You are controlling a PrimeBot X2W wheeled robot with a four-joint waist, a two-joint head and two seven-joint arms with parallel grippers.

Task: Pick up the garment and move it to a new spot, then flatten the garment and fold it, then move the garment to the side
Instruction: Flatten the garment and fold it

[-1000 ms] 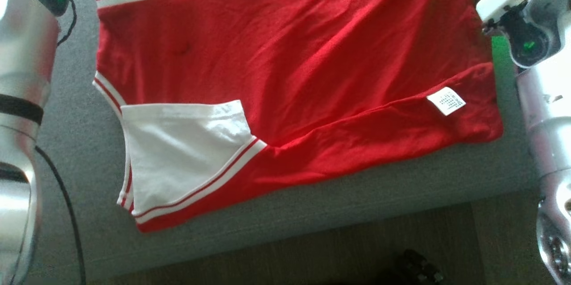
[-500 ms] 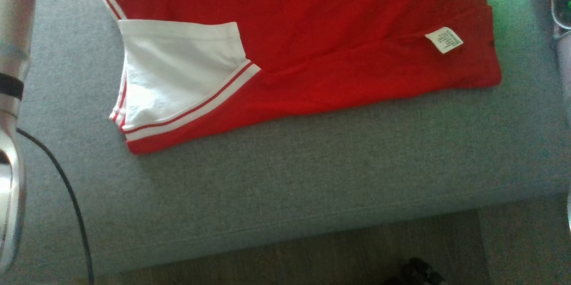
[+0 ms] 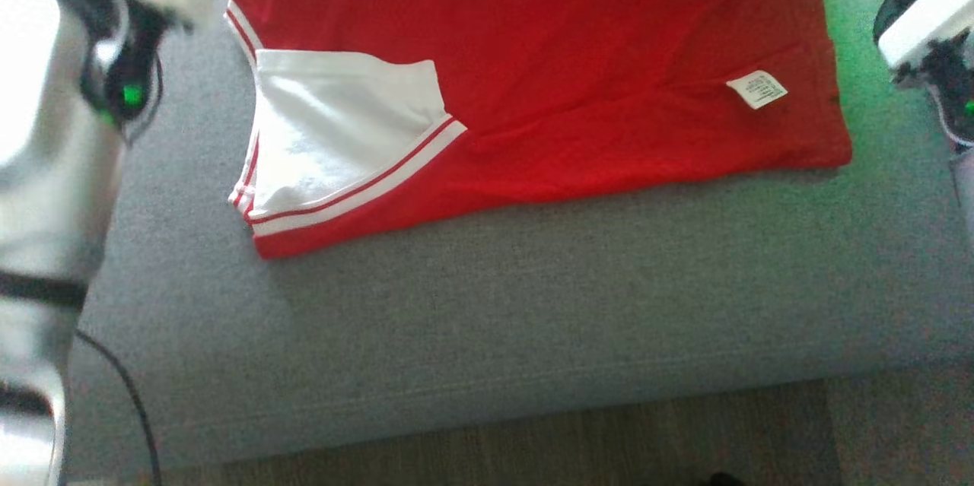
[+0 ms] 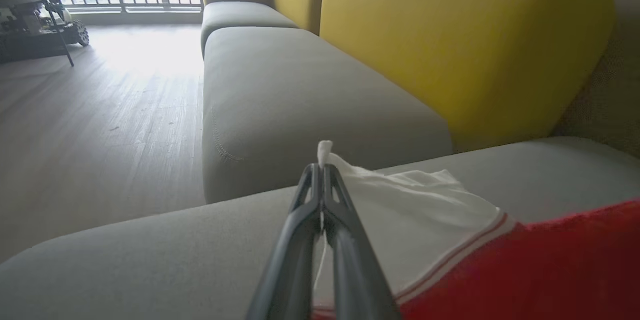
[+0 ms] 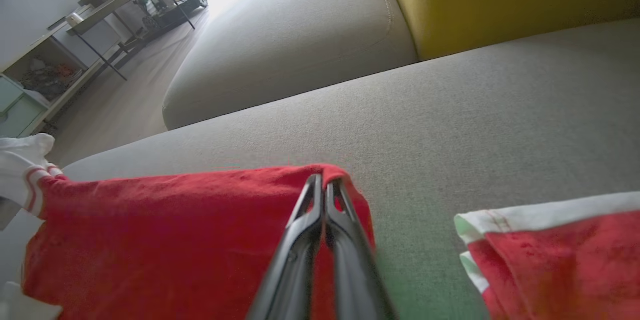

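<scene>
A grey sofa seat (image 3: pixel 533 349) with a yellow backrest (image 4: pixel 450 34) carries the red garment (image 3: pixel 571 52), which lies spread across its far part and has white, red-striped sleeves (image 3: pixel 335 136) and a small label (image 3: pixel 757 88). Soft, light and limp, it is best taken at the edges. The left hand (image 4: pixel 322 170) is clamped on a white sleeve tip, the right hand (image 5: pixel 324 182) on a red corner.

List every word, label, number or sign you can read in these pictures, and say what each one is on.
White care label on the red garment, toward its right edge in the head view: rows of small dark print, too small and blurred to read.
No other text can be made out on the garment or on the grey sofa cushion.
</scene>
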